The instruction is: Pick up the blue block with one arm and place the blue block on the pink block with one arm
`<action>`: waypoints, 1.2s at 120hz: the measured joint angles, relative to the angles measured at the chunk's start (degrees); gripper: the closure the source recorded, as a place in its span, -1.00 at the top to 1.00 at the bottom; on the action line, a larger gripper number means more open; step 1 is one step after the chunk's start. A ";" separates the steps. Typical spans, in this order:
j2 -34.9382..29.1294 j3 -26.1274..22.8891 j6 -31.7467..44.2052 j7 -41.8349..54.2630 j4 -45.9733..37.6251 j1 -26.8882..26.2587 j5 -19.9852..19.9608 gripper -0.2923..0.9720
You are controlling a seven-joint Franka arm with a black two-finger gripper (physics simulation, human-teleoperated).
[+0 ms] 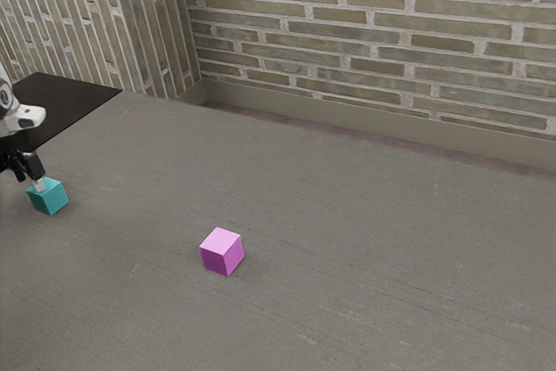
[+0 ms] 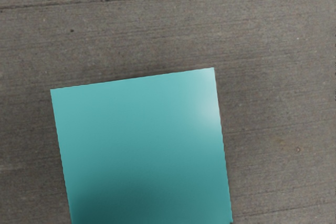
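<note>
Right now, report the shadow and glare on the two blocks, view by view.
Wrist view: the blue block carries a pale sheen near one corner and a soft dark shadow toward the opposite end. Exterior view: even light, no glare; the pink block has a bright top and one darker side.

Your exterior view looks from in front of the arm, raised and well back from the blue block (image 1: 47, 196), toward the brick wall (image 1: 373, 32) beyond it. Your wrist view looks straight down, very near the blue block (image 2: 142, 145). Both views share that block and the table (image 1: 347, 215) around it.
</note>
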 joint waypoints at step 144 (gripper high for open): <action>4.22 0.37 5.62 -8.40 0.06 -0.87 -0.86 0.54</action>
